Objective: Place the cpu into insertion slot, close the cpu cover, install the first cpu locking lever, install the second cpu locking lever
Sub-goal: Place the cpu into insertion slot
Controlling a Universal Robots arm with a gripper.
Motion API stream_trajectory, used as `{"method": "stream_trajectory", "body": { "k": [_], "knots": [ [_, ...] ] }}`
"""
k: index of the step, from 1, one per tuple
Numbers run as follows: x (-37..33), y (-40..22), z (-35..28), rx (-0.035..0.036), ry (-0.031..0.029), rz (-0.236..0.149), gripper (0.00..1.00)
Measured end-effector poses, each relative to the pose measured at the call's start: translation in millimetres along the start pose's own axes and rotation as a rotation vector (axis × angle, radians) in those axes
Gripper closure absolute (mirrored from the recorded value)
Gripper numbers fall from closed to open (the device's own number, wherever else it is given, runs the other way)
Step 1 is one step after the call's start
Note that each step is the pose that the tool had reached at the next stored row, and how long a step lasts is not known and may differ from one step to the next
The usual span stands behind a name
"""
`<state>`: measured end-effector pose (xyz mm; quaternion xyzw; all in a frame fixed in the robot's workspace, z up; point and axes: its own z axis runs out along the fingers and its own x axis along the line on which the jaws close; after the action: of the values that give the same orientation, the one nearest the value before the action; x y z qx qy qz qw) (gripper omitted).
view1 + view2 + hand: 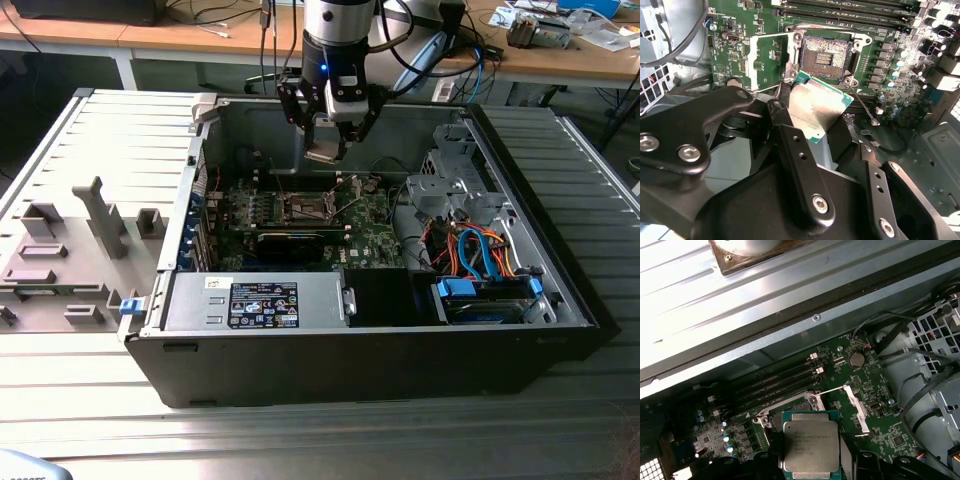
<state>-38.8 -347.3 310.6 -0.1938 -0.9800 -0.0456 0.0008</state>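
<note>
Silvery cpu (816, 111) gripped in claw (810, 120), abv insertion slot (824, 56), not touching.

Illegible print on cpu (811, 445) and label (264, 305).

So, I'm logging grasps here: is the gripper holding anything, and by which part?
The chip, pinched by two opposite edges between the fingers.

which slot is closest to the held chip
The square insertion slot, open and empty, right by the cpu; the long black slots sit farther off.
</note>
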Motion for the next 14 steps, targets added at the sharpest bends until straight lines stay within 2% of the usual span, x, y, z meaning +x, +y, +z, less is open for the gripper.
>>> {"method": "stream_trajectory", "body": {
  "k": [14],
  "knots": [
    [0.0,0.0,0.2,-0.0004,-0.0017,0.020,0.46]
  ]
}}
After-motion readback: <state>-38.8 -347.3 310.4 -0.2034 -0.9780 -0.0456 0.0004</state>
